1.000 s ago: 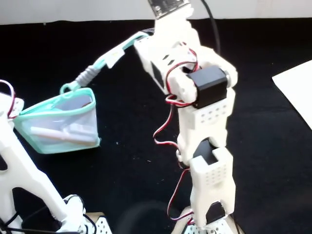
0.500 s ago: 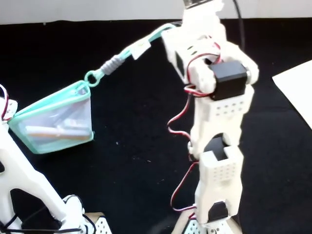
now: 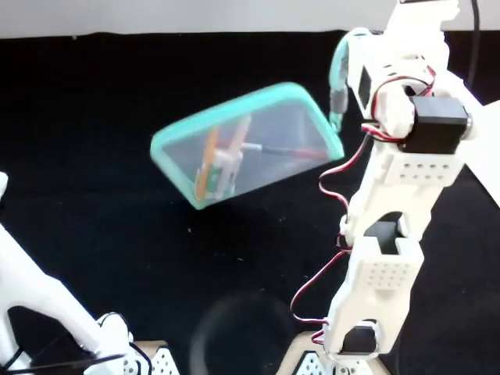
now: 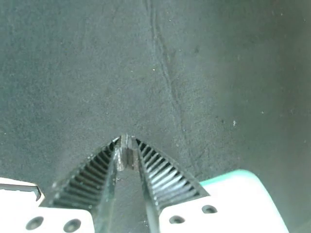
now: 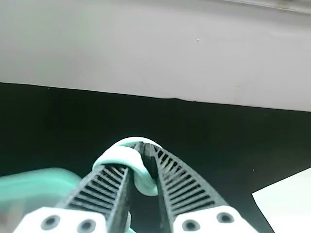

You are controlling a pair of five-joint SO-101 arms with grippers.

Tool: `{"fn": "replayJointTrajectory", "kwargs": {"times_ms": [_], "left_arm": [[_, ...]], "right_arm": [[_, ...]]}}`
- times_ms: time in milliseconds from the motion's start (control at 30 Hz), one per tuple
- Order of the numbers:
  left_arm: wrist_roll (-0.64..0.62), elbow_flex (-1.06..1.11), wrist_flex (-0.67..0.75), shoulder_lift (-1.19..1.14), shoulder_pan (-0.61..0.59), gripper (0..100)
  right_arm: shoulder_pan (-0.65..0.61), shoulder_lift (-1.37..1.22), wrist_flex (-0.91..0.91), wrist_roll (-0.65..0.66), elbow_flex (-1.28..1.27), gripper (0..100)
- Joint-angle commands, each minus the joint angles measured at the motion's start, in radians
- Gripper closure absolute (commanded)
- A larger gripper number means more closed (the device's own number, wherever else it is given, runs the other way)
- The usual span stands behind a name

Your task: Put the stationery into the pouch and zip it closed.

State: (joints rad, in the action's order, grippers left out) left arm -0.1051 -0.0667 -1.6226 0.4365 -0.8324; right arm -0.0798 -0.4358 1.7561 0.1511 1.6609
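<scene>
Light: bright, diffuse, from above; no single hard source to be seen.

High view: the matte black table cloth (image 3: 94,94) swallows the light, with almost no cast shadows on it. The white plastic right arm (image 3: 394,168) and the white paper sheet (image 3: 491,168) at the right edge wash out to near-flat white. The clear plastic pouch with turquoise edging (image 3: 266,133) carries a pale milky sheen across its face.

Left wrist view: cloth evenly lit; a long crease (image 4: 165,77) reads as a thin dark line.

Right wrist view: pale far wall (image 5: 155,48) bright and even; cloth below it dark.
</scene>
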Motion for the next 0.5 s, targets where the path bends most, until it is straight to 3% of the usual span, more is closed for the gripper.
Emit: {"fn": "replayJointTrajectory", "kwargs": {"times_ms": [0, 133, 233, 333, 467], "left_arm": [[0.009, -0.005, 0.015, 0.002, -0.005, 99], [0.011, -0.005, 0.017, 0.002, 0.001, 99], [0.014, -0.005, 0.011, 0.002, 0.070, 99], [0.087, -0.004, 0.005, 0.004, 0.209, 99], [0.198, 0.073, -0.020, 0.004, 0.464, 99]], "right_arm": [[-0.021, 0.024, 0.007, -0.009, 0.090, 99.1], [-0.021, 0.022, 0.008, -0.009, 0.088, 99.1], [-0.059, 0.022, 0.010, -0.009, 0.088, 98.9], [-0.134, 0.021, 0.010, -0.009, 0.047, 96.4], [-0.289, 0.024, 0.010, -0.017, -0.170, 85.9]]}}
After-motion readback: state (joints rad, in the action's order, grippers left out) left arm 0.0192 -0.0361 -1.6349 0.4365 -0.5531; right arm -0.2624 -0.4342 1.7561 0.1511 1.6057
